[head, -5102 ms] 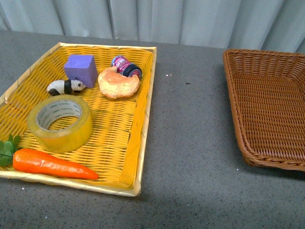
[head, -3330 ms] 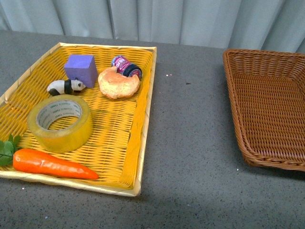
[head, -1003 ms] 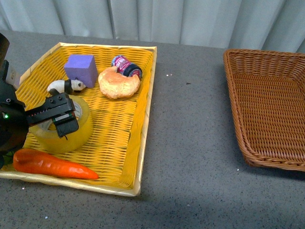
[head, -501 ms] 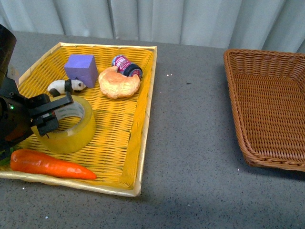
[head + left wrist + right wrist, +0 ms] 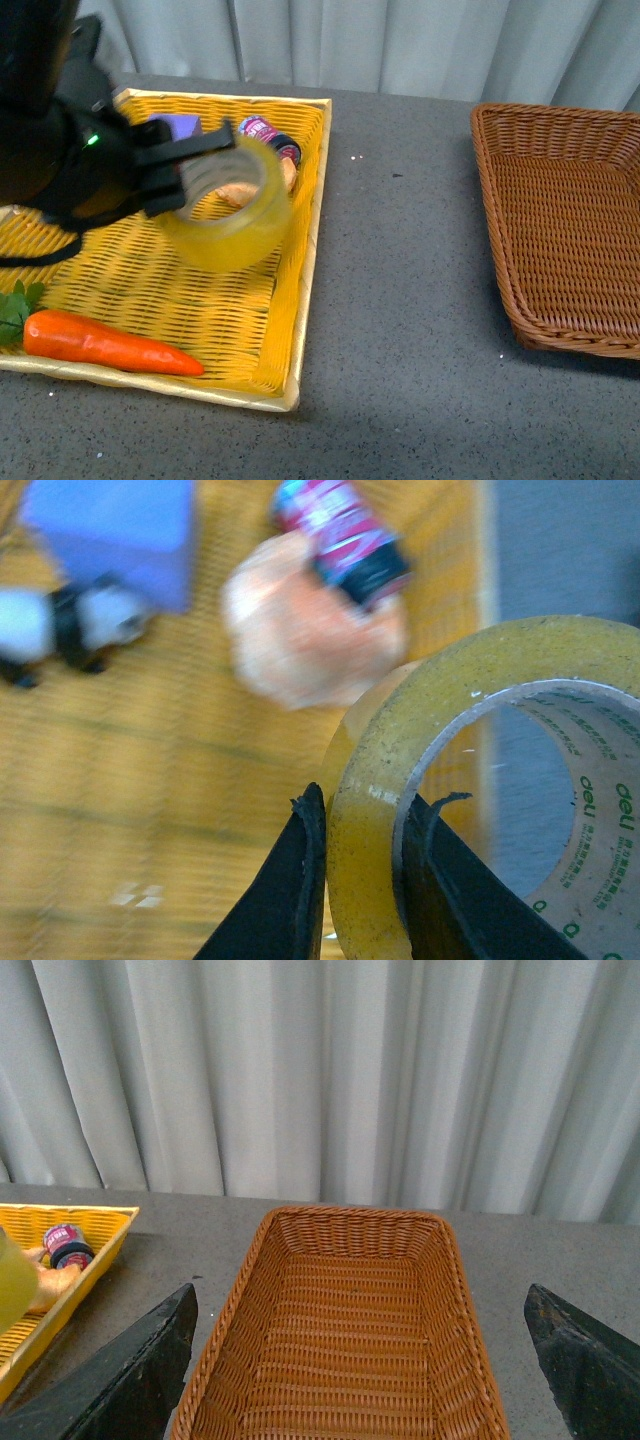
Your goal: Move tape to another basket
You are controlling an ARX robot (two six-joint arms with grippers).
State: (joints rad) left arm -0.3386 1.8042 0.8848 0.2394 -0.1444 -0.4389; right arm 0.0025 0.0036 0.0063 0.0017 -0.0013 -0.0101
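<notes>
My left gripper [image 5: 205, 175] is shut on the tape [image 5: 228, 215], a yellowish translucent roll with a white printed core, held tilted above the right part of the yellow tray [image 5: 305, 190]. In the left wrist view the two black fingers [image 5: 300, 880] pinch the roll's wall [image 5: 365, 830], one outside and one inside the core. The brown wicker basket [image 5: 490, 200] stands at the right, with nothing in it; it shows in the lower middle of the right wrist view [image 5: 230, 1330]. My right gripper [image 5: 360, 1380] is open in front of the basket, its fingers wide apart. It is out of the front view.
In the yellow tray lie an orange carrot [image 5: 105, 345] at the front, a purple block [image 5: 180, 125], a small red can [image 5: 265, 135] and a croissant [image 5: 310, 640], partly hidden by my left arm. A toy panda [image 5: 75, 630] shows in the left wrist view. Grey tabletop [image 5: 400, 260] lies between tray and basket.
My left arm came in from the left, closed on the tape in the tray, and has lifted it up and to the right. The basket has not moved.
</notes>
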